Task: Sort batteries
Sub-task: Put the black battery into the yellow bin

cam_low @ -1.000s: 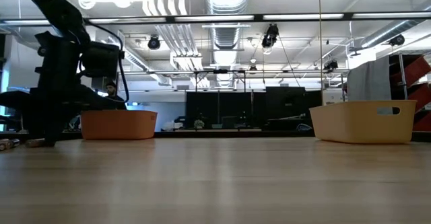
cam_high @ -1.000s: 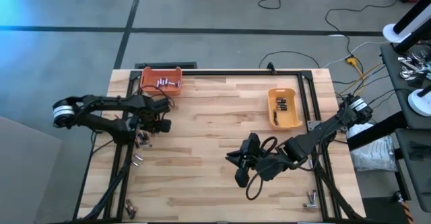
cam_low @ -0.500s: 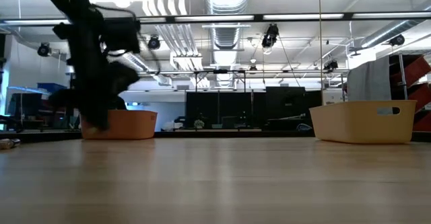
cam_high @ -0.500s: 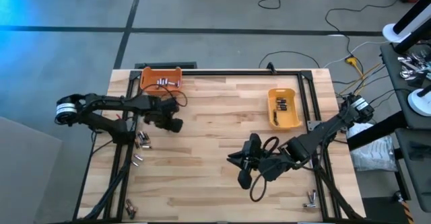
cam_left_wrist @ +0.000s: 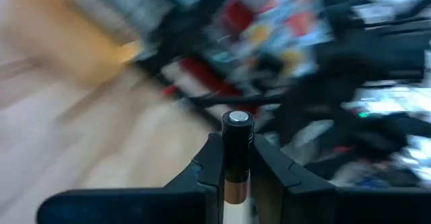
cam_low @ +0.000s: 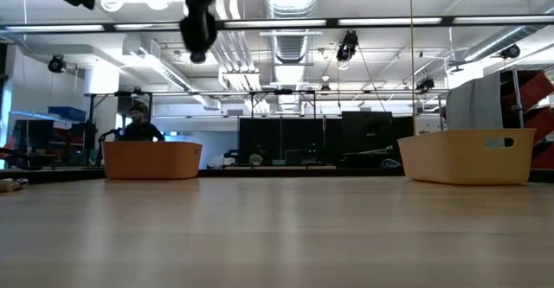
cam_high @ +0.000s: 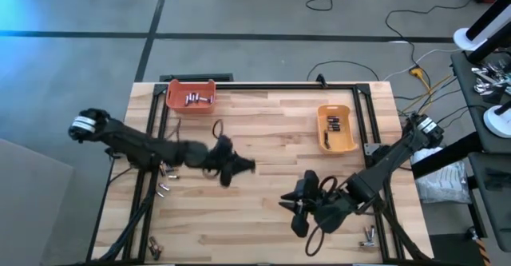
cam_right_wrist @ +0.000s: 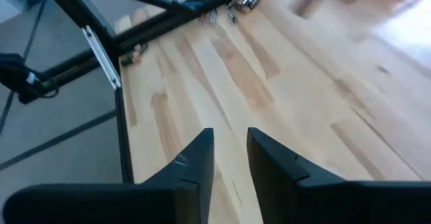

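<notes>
Currently I have the left gripper (cam_high: 239,165) clamped on a dark battery (cam_left_wrist: 237,150), held upright between the fingers (cam_left_wrist: 209,163) so it can travel toward a bin; only the left wrist view shows it clearly. From above, that gripper sits near table centre, with the orange bin (cam_high: 191,96) at 11 o'clock and the yellow bin (cam_high: 336,128) at 2 o'clock, each holding batteries. The right gripper (cam_right_wrist: 229,158), at 5 o'clock, stands slightly apart, empty.
</notes>
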{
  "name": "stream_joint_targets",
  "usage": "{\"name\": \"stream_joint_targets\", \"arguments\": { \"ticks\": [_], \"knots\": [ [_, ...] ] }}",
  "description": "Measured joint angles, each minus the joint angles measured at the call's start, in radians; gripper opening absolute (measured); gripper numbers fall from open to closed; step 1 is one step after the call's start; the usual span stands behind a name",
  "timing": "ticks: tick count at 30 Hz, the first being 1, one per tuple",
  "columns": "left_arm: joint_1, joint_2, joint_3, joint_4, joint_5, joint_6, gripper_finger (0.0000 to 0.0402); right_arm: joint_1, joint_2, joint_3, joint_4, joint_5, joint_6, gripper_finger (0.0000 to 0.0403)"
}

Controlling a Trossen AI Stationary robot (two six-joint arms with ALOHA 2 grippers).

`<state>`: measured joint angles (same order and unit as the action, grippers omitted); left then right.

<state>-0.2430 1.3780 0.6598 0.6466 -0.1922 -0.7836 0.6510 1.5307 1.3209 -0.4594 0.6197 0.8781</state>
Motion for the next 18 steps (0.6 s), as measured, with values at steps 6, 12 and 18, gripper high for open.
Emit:
{"name": "stream_joint_targets", "arguments": {
  "ticks": [6,12,18],
  "knots": [
    [-0.138,0.157,0.066,0.299,-0.061,0.108,0.0027,-0.012,0.068,0.0,0.145,0.0,0.001,0.0134],
    [-0.196,0.306,0.22,0.254,-0.057,0.132,0.0027,-0.028,0.123,0.047,0.211,0.0,0.031,0.0156],
    [-0.223,0.363,0.315,0.199,-0.051,0.155,0.0027,-0.023,0.113,0.052,0.201,-0.015,0.122,0.0146]
  ]
}}
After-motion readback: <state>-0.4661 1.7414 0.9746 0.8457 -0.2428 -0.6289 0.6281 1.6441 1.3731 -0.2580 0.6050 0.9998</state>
